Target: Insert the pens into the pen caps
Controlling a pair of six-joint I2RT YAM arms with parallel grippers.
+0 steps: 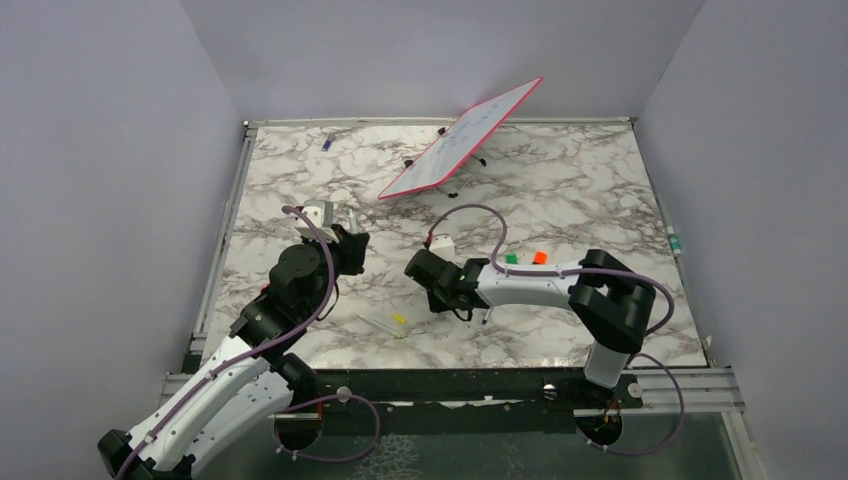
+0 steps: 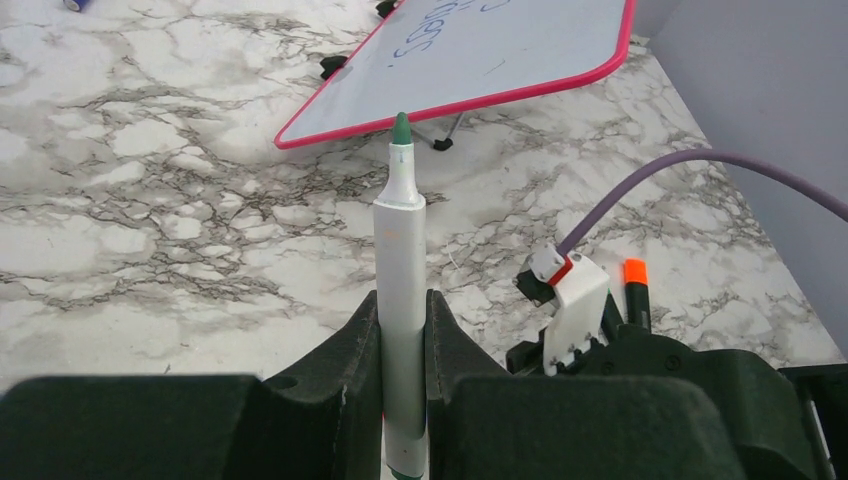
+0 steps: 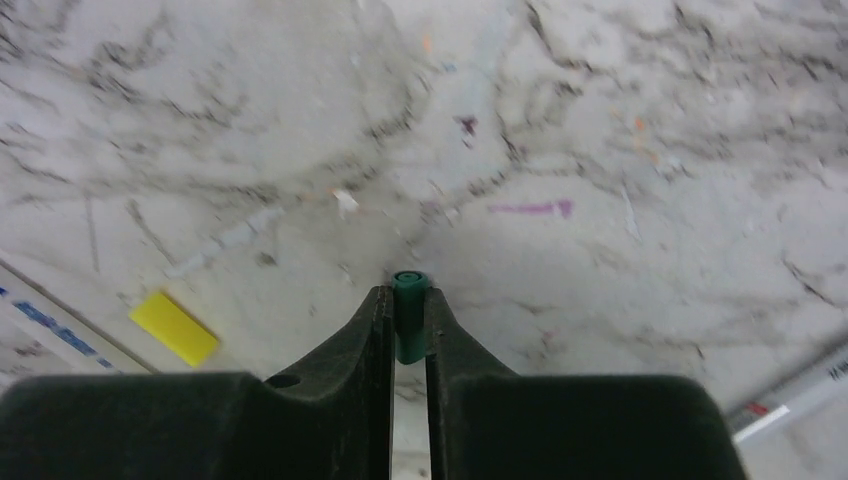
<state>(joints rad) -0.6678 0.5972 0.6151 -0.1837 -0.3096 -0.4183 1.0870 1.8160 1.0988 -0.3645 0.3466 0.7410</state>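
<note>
Above the grey-veined white marble tabletop (image 1: 560, 200), the left gripper (image 2: 403, 325) clamps a white-barrelled, green-tipped marker pen (image 2: 400, 240) left of centre. The right gripper (image 3: 408, 308), near the middle, pinches a small green plastic cap (image 3: 409, 292).

The marble table (image 1: 560, 200) carries a tilted, pink-rimmed whiteboard (image 1: 460, 140) at the back. A green piece (image 1: 511, 258) sits beside an orange-ended highlighter (image 1: 540, 257). A yellow cap (image 1: 400, 320) lies near the front.
</note>
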